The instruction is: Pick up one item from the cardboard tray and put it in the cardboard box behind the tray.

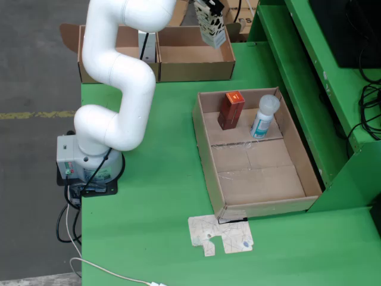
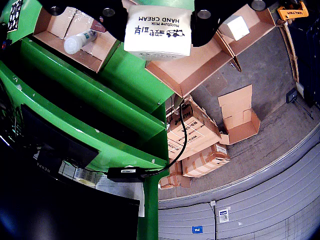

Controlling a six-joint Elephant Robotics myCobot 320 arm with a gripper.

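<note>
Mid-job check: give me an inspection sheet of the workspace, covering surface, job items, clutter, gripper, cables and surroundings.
Surface: green table, mostly bare around the tray.
Job's things: open brown cardboard tray holds a red-brown carton and a white bottle with blue label, both at its far end. Open cardboard box behind the tray; its visible floor looks bare.
Held item: white hand cream box, above the cardboard box.
Clutter: flat printed cardboard cutout in front of the tray.
Gripper: black gripper shut on the hand cream box.
Cables: white cable and black cables near the arm base.
Surroundings: green shelving; stacked cartons on the concrete floor.
</note>
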